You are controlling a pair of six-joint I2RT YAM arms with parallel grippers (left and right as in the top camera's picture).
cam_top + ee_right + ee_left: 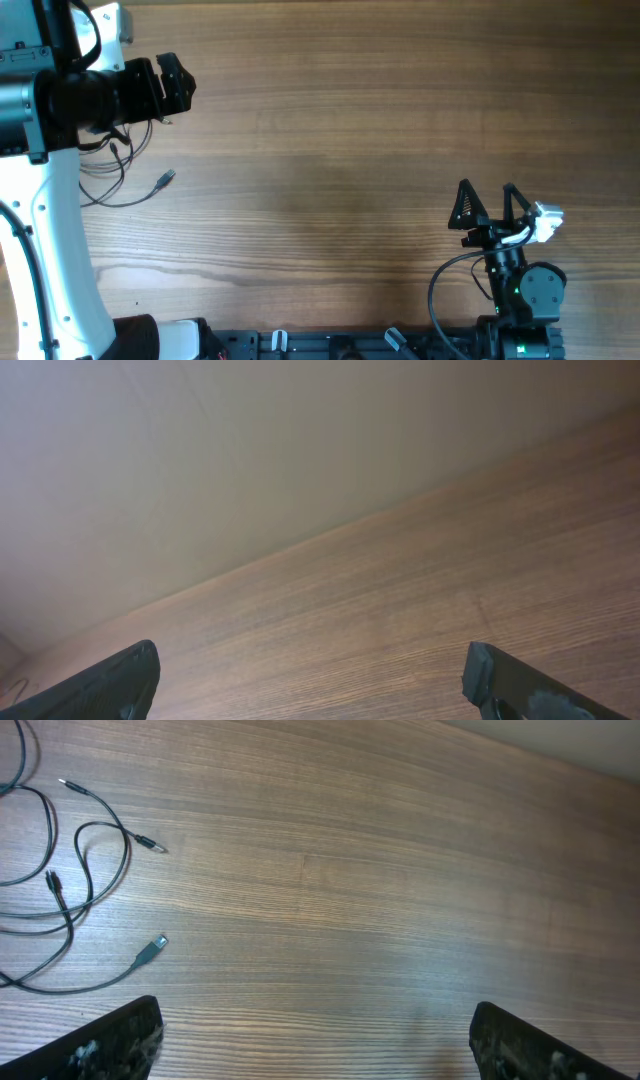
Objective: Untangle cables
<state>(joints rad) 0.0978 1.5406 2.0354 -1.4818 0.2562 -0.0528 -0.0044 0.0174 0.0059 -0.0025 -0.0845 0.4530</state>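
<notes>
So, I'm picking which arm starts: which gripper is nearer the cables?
Left. The left gripper is right next to the cables at the left side of the table; the right gripper is far across it, toward the right side.

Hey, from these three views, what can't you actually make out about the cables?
- Cables: the left wrist view cuts them off at its left edge, so their count and full tangle are unknown.
- Overhead: the left arm covers most of the loops.
- Silvery plug: too small in both views to name its type.
- Right wrist: only table and wall, and a bit of cable at the lower left edge.
</notes>
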